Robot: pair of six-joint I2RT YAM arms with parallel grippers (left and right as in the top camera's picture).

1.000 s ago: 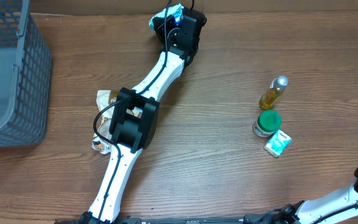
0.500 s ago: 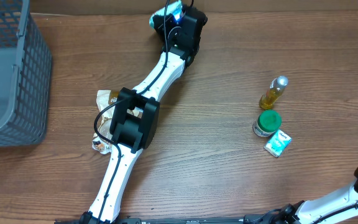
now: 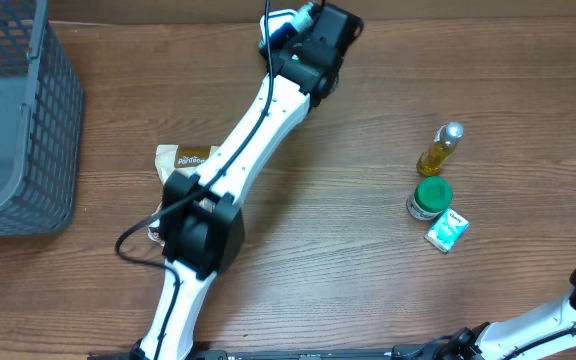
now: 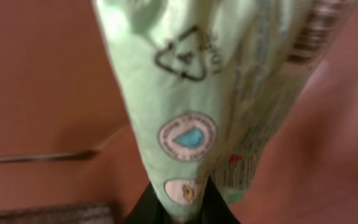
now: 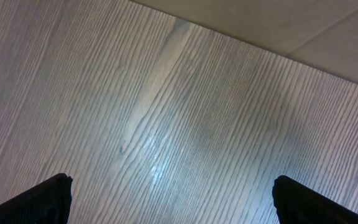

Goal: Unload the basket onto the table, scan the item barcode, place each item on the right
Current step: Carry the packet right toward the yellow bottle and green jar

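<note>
The left fingers [image 4: 143,213] are closed on the narrow end of a pale green packet [image 4: 185,93], pinching it at the bottom of the left wrist view. The packet's long axis runs straight away from the fingers and widens toward its far end, where a blurred barcode [image 4: 319,31] shows at one edge. Seen from overhead, it is held at the table's [image 3: 368,280] far edge, well apart from the bottle [image 3: 440,150], green-lidded jar [image 3: 430,197] and small carton [image 3: 446,230]. The right fingers [image 5: 45,200] stand wide apart, holding nothing.
</note>
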